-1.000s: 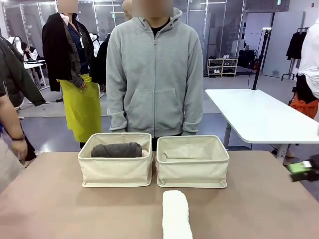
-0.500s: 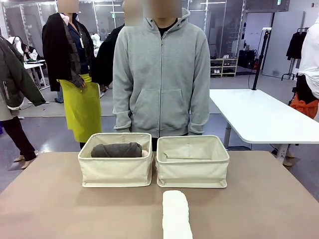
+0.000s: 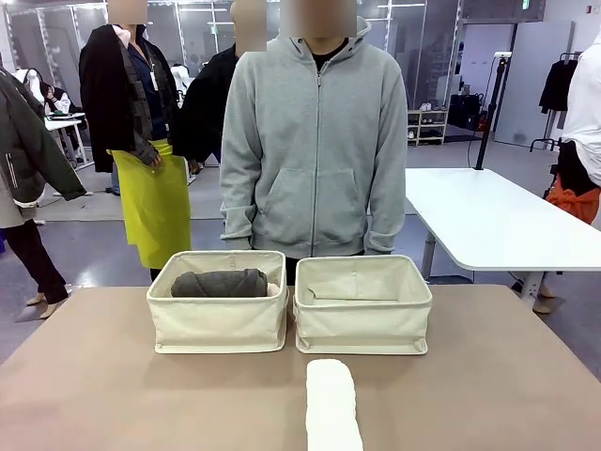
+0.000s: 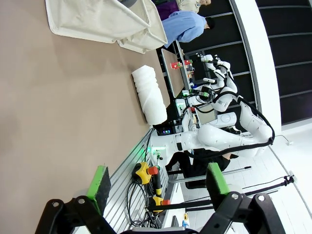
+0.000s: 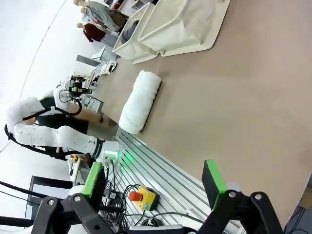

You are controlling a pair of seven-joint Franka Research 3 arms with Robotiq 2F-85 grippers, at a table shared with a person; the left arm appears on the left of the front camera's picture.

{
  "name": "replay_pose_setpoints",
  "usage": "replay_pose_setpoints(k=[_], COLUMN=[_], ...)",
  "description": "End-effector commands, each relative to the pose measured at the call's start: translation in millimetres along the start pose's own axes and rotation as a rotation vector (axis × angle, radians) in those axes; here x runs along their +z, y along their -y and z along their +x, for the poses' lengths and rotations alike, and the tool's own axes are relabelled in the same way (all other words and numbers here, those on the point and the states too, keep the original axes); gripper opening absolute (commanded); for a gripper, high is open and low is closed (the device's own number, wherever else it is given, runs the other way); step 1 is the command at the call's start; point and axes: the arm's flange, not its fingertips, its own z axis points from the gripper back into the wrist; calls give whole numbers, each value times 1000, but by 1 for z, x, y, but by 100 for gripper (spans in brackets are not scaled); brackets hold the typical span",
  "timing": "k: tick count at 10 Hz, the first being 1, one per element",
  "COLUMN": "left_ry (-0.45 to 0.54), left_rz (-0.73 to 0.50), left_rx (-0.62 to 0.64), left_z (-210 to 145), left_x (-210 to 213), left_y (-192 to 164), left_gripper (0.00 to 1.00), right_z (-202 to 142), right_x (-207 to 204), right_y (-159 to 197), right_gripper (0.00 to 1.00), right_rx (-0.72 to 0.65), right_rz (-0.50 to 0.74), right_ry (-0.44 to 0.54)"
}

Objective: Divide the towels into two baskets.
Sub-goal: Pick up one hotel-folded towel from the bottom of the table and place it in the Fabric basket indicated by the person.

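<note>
Lying on the table [image 3: 113, 376] just in front of the right basket [image 3: 362, 319] is the white towel [image 3: 332, 409] — the dark grey towel [image 3: 220, 283] sits in the left basket [image 3: 218, 315]. Left gripper [image 4: 156, 181] and right gripper [image 5: 153, 178] hang released, jaws wide, holding nothing.

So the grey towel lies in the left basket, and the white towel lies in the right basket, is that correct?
Not quite. The grey towel does lie in the left basket, but the white towel lies on the table, in front of the right basket, not in it. The front view shows this.
</note>
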Motion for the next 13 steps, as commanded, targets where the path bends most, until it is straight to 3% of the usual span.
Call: replay_pose_setpoints(k=[1, 9, 10, 13], left_ry=[-2, -2, -2, -2], left_rz=[-9, -9, -9, -9], left_rx=[7, 7, 7, 7], left_z=[-4, -4, -4, -4], left_x=[2, 2, 2, 2], left_y=[4, 4, 4, 4], left_gripper=[100, 100, 100, 100], right_z=[3, 1, 3, 22], right_x=[-1, -1, -12, -83], right_y=[-2, 0, -19, -69], right_gripper=[100, 100, 100, 100], right_rx=[11, 1, 3, -95], right_rz=[1, 0, -59, -130], right_ry=[6, -3, -102, -258])
